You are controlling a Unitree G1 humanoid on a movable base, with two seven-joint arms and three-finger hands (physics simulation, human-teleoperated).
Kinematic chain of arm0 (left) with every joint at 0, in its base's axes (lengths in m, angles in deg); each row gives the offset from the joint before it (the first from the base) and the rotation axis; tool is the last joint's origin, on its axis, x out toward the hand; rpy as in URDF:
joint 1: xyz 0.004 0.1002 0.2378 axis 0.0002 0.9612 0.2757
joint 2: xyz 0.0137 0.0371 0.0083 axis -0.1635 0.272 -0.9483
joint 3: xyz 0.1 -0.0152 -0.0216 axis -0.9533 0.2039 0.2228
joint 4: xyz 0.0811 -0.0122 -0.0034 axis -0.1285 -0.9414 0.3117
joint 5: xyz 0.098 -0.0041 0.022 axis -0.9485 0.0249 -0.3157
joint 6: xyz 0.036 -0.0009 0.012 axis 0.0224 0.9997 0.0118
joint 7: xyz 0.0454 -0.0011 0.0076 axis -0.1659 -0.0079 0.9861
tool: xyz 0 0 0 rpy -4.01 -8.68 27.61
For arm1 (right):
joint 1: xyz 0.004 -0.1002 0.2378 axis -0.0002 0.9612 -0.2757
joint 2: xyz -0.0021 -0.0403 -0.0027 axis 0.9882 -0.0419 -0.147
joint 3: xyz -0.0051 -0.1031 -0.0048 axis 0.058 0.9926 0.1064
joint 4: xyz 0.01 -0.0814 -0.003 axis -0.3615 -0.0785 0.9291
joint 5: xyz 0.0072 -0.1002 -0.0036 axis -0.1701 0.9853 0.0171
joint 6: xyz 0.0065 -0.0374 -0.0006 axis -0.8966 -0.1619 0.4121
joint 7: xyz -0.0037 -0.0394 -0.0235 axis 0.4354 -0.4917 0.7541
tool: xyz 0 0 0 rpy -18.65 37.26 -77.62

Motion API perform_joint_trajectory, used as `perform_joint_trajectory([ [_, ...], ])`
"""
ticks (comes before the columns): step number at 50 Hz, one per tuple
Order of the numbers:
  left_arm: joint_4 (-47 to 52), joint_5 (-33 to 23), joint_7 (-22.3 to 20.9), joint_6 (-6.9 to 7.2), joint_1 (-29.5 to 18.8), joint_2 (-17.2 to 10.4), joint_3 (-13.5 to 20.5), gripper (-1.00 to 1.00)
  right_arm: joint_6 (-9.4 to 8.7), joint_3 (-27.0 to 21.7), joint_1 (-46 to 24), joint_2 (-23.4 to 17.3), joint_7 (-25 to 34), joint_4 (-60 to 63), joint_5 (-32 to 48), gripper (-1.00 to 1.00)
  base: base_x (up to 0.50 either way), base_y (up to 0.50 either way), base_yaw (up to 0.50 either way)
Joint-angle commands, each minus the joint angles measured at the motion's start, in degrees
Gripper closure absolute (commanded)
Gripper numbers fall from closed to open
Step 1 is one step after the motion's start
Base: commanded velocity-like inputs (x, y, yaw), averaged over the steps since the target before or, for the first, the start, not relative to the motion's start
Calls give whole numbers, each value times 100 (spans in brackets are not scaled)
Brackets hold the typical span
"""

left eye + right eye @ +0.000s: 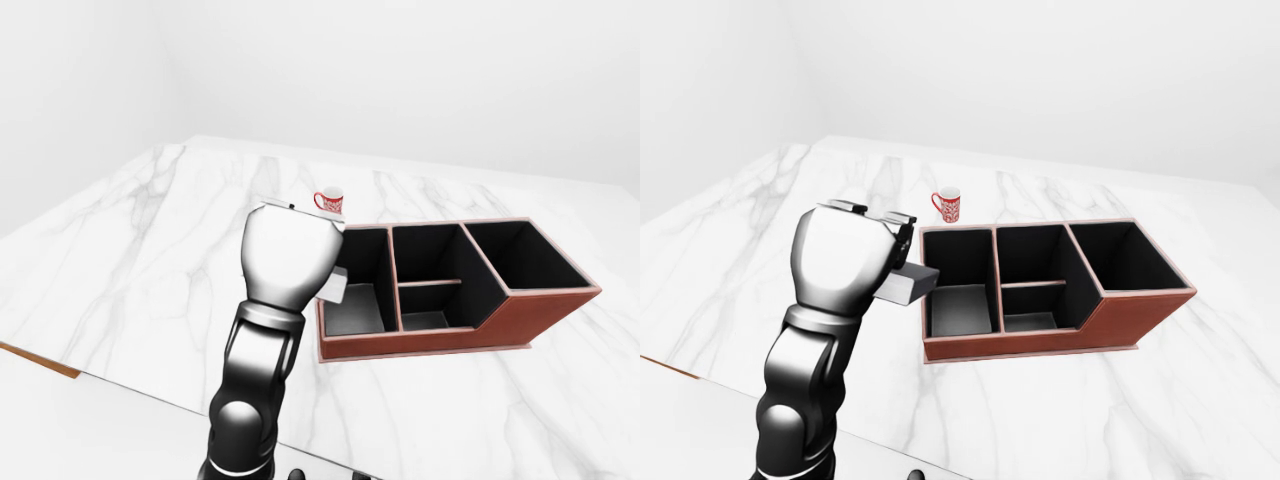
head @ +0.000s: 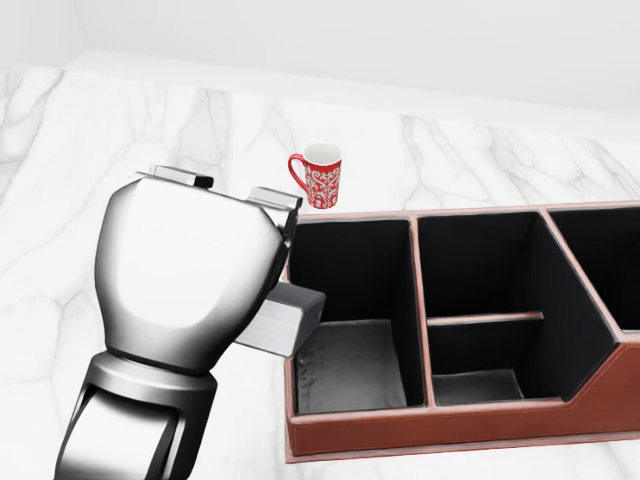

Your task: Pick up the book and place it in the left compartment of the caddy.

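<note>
While the left robot hand [image 2: 195, 285] holds the book [image 2: 285, 318] from behind its large silver shell, only one grey end of the book shows, poking out to the right of the hand and reaching just over the left rim of the caddy [image 2: 450, 425]. How the fingers wrap the book is hidden by the back of the hand — two dark-tipped fingertips [image 2: 275, 200] peek over the top of the shell, curled toward the far side. The book is lifted off the counter [image 2: 100, 180] and sits level, its free end above the caddy's left compartment [image 2: 350, 300], not yet down inside it.

The hand is turned with its back toward the head camera, and the forearm rises steeply from the bottom left of the head view, wrist bent so the hand leans right toward the caddy. Just right of the hand, the caddy is a reddish-brown box with black lining: the left compartment, a middle one split by a low divider, and a larger one at the far right. Beyond the hand and up-right stands a red patterned mug [image 2: 320, 177] — apart from the caddy's far wall. The right robot hand is not in sight.
</note>
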Motion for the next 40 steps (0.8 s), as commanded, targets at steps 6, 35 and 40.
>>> perform_joint_trajectory([
  [6, -291, 147, 233, 139, -116, 143, -123, 100, 0, -14, 4, 8, 33, 21, -2, -100, 0, 0, 0],
  [35, -1865, 123, 149, 287, -1251, 477, -45, 100, 0, 62, -23, 30, 86, -28, 78, -100, 0, 0, 0],
  [40, -2108, 119, 182, 315, -1377, 514, -47, 100, 0, 45, -11, 29, 68, 2, 64, -100, 0, 0, 0],
])
